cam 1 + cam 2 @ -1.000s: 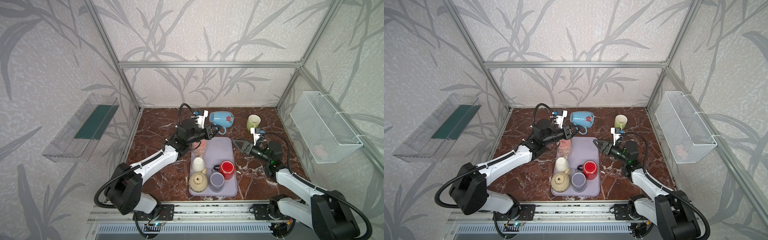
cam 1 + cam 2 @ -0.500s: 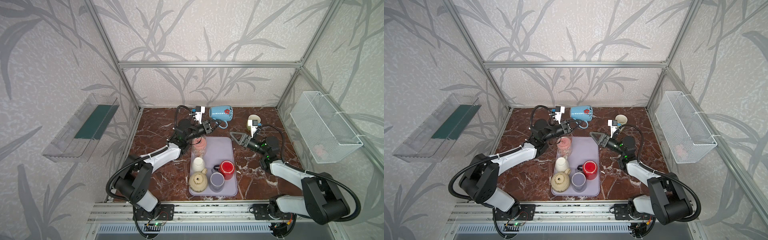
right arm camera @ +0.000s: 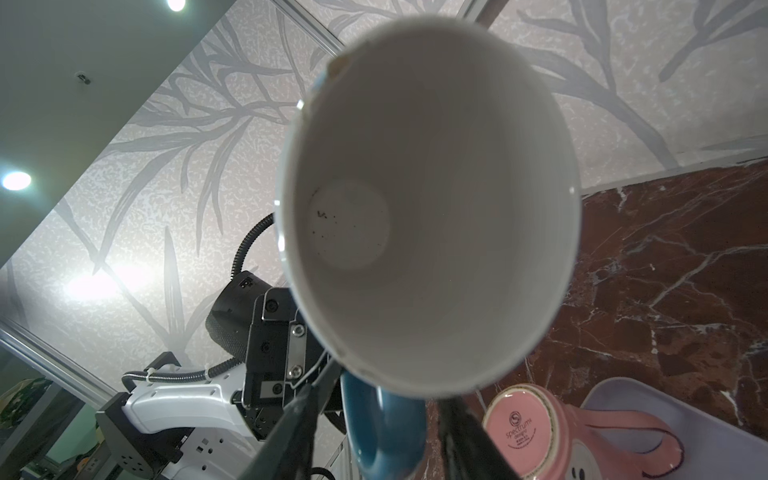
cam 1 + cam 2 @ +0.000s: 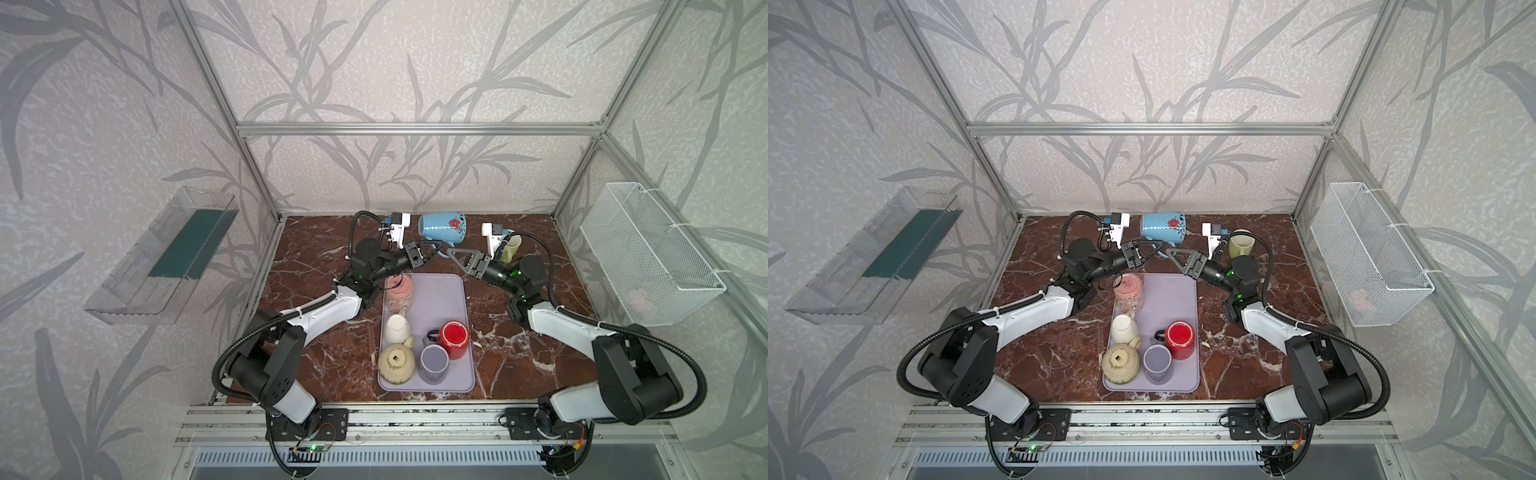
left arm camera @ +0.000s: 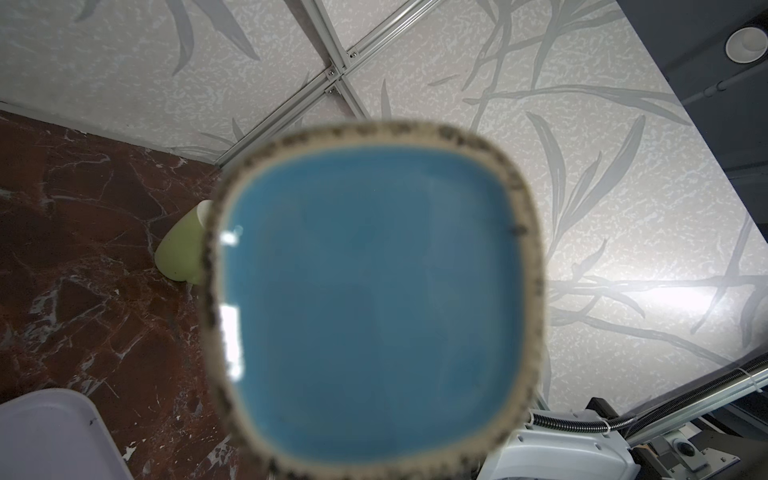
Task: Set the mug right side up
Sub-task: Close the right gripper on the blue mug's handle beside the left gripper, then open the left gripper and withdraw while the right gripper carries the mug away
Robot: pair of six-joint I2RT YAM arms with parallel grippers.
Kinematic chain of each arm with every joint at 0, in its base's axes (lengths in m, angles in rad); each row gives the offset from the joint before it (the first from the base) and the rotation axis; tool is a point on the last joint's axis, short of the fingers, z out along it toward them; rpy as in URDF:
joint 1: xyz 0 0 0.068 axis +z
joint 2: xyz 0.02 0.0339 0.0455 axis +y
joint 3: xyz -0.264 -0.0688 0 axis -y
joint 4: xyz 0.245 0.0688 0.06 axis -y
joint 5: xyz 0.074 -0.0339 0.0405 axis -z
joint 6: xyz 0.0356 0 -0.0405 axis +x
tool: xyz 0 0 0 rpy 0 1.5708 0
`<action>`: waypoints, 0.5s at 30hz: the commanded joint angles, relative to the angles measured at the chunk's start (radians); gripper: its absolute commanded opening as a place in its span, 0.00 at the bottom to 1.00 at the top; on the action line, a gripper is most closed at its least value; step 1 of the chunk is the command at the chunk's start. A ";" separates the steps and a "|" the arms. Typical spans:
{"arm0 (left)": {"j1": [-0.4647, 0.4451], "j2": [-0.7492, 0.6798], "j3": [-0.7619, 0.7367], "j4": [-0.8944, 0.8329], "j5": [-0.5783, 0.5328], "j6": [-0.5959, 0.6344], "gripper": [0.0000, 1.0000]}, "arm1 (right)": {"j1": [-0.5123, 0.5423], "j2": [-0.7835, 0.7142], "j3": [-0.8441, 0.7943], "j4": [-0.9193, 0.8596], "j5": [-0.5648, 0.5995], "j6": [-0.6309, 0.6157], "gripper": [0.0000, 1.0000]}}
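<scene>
1. In both top views, the blue mug (image 4: 442, 226) is hanging on its side above the back of the marble table (image 4: 332, 365), beyond the purple tray (image 4: 440, 299). The left gripper (image 4: 422, 254) is clamping its handle (image 4: 436, 249) from below, and the right gripper (image 4: 453, 254) is meeting the same handle from the opposite side.
2. In the left wrist view, the mug's glazed blue base (image 5: 374, 299) is filling the frame and hiding the gripper. A green cup (image 5: 183, 253) is standing upright behind it on the table.
3. In the right wrist view, the mug's white interior (image 3: 428, 208) is facing the camera. The right gripper's jaws are standing apart on either side of the handle, with gaps showing.
4. The mug is looking like glazed ceramic: stiff, fairly heavy, slippery and breakable. Hanging by its handle, it is likely wanting to swing, so a firm grip on the handle loop, close to the body, is looking safest for uprighting it.
</scene>
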 commanded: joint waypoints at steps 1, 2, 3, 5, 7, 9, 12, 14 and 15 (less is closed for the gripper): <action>-0.009 -0.043 0.004 0.111 0.018 0.013 0.00 | 0.001 0.032 0.034 0.072 0.018 0.036 0.44; -0.009 -0.040 0.001 0.111 0.022 0.015 0.00 | 0.001 0.047 0.040 0.094 0.016 0.052 0.43; -0.009 -0.038 -0.002 0.112 0.019 0.015 0.00 | 0.003 0.064 0.047 0.116 0.014 0.068 0.42; -0.009 -0.031 -0.004 0.117 0.020 0.010 0.00 | 0.005 0.089 0.058 0.153 0.012 0.095 0.40; -0.009 -0.025 -0.003 0.126 0.024 0.005 0.00 | 0.007 0.110 0.067 0.185 0.013 0.115 0.38; -0.009 -0.020 -0.006 0.135 0.024 0.001 0.00 | 0.009 0.121 0.070 0.203 0.017 0.125 0.35; -0.010 -0.014 -0.016 0.147 0.021 -0.005 0.00 | 0.010 0.126 0.073 0.207 0.019 0.127 0.27; -0.010 -0.009 -0.017 0.154 0.023 -0.008 0.00 | 0.010 0.129 0.075 0.209 0.018 0.127 0.20; -0.010 -0.005 -0.018 0.156 0.023 -0.009 0.00 | 0.010 0.131 0.077 0.212 0.016 0.129 0.16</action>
